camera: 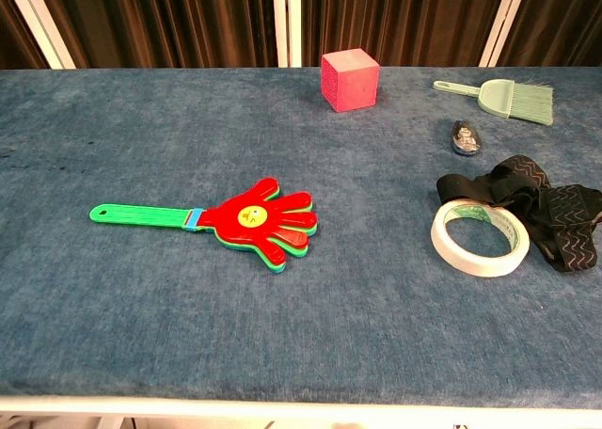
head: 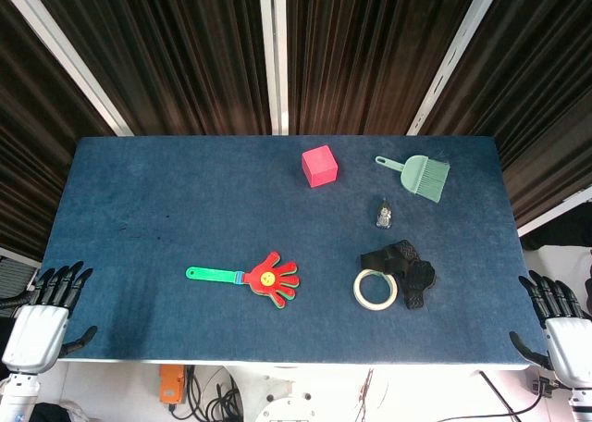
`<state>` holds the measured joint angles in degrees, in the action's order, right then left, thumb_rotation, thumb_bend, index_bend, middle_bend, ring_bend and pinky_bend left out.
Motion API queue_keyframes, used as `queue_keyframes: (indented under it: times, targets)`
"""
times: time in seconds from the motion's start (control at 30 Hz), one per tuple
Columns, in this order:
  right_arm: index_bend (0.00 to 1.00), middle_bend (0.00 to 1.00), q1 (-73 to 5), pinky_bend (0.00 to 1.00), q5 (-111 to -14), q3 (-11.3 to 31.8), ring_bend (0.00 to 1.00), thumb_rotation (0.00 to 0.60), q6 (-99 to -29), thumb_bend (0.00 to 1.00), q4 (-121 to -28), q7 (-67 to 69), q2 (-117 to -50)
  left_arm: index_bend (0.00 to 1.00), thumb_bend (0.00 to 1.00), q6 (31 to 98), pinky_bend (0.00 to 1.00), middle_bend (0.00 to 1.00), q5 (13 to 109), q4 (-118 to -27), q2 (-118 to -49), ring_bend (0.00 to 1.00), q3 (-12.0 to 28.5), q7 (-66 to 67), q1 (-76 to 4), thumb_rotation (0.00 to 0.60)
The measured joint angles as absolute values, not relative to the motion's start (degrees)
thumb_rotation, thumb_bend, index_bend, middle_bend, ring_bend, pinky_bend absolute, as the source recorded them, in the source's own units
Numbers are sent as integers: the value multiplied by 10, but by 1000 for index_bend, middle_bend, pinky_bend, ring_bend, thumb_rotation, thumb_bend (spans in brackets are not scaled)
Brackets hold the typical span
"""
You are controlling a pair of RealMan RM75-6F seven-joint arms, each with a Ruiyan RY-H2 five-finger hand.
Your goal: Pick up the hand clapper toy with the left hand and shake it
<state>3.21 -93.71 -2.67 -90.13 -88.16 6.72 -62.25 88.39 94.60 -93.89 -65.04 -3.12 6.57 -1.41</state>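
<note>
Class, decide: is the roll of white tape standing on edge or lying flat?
Lying flat. The roll of white tape shows its open ring facing up on the blue table.

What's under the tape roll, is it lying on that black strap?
Partly. The tape roll overlaps the black strap at its far edge; blue table shows through its hole. Anything beneath its rim is hidden.

Head view: from high above, looking steeply down at the whole table (head: 139, 191). Chest view: low, nearer, facing across the table (camera: 113, 307). Shared: the tabletop.
</note>
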Motion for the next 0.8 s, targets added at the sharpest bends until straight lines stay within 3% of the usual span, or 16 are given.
queue_keyframes:
  times: [0.5,0.8]
  targets:
    - [0,0,30,0,-935,-23,0,600,-901,208,-889,65,-620,0,194,864,0,0,950,-961,-641,0,-25,64,-32,600]
    - [0,0,27,0,-934,-26,0,600,-890,206,-889,57,-623,0,194,773,0,0,948,-991,-659,0,-11,56,-96,600]
